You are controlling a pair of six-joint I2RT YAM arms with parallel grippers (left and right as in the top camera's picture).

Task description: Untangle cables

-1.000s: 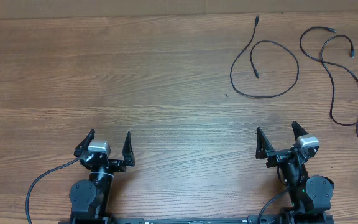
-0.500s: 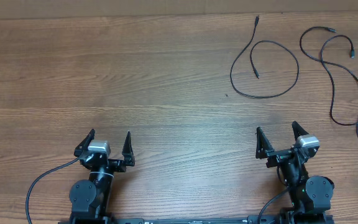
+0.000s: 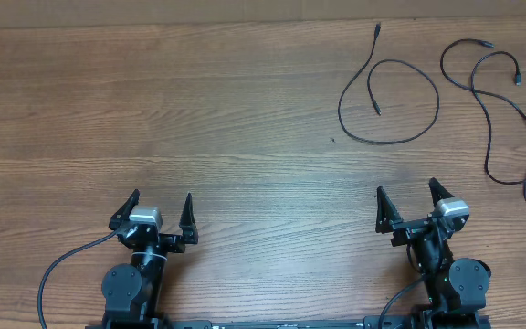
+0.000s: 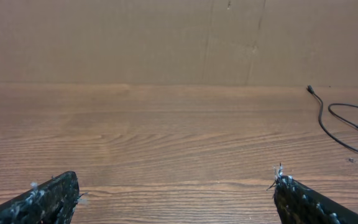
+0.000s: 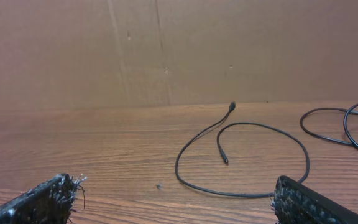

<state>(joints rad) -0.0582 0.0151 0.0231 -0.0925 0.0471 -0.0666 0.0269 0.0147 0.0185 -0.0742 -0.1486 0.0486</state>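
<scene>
Wood-grain laminate all over the table [image 3: 199, 110], nothing on its left half. Nearest, at the front edge: left gripper [image 3: 162, 206], jaws spread wide, nothing between them, mostly bare boards ahead in its wrist view, some cable at the right edge. Alongside on the same edge, right gripper [image 3: 406, 196], jaws likewise wide apart and empty, pointing up the table. Matches the overhead views from a second and half a second ago in every detail: no arm shifted, no cord displaced. Reads as a pause, so probably either a start not yet made or a finish already reached. Farther up, ahead of the right arm: shorter cable [image 3: 340, 105], curled in one open loop, one plug lying inside the loop, the other plug pointing toward the far edge; hard to tell whether its strands touch near the top of the loop. Beyond to the right, well apart from it: longer cable [image 3: 488, 146], snaking in several bends, seemingly crossing over itself, running off the right edge of the overhead view. No contact between the two cords, so separation looks largely done. Farthest back, a plain brown board wall [image 4: 166, 37].
</scene>
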